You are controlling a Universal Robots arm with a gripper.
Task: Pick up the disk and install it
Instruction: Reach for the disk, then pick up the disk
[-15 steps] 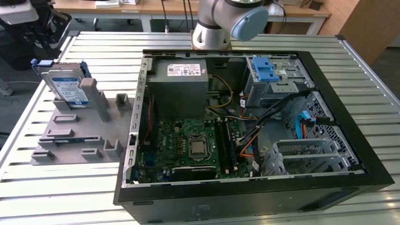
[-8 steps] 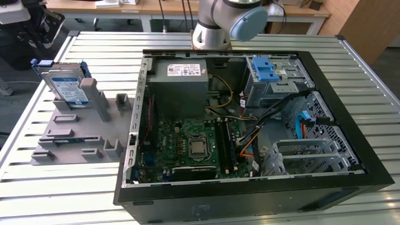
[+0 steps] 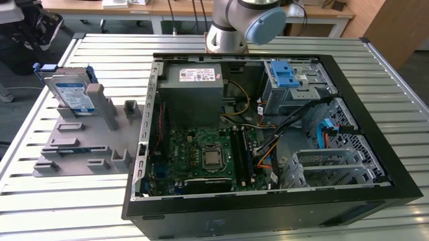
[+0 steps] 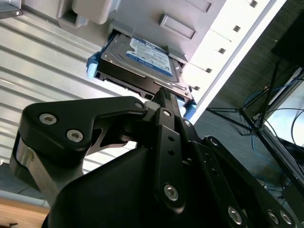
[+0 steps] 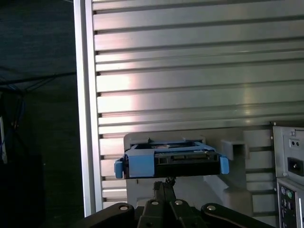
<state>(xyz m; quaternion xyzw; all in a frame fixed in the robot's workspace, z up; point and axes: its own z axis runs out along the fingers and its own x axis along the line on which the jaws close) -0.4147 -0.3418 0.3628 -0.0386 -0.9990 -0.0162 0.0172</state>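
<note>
The disk (image 3: 72,93), a silver drive with a white-and-blue label and blue rails, stands on edge in a slot of the grey holder (image 3: 80,145) at the exterior view's left. In both wrist views my gripper hangs apart from the drive with its fingers together and nothing between them. The second wrist view shows the disk's label (image 4: 142,59) beyond my gripper (image 4: 163,95). In the first wrist view the disk's blue-railed edge (image 5: 171,164) lies just past my gripper (image 5: 164,184).
An open black computer case (image 3: 268,211) lies on the slatted metal table (image 3: 67,211), right of the holder. Inside are a grey power supply (image 3: 194,93), a motherboard (image 3: 208,155), a drive bay with a blue latch (image 3: 288,78) and a metal cage (image 3: 328,163). The arm's base (image 3: 234,25) stands behind the case.
</note>
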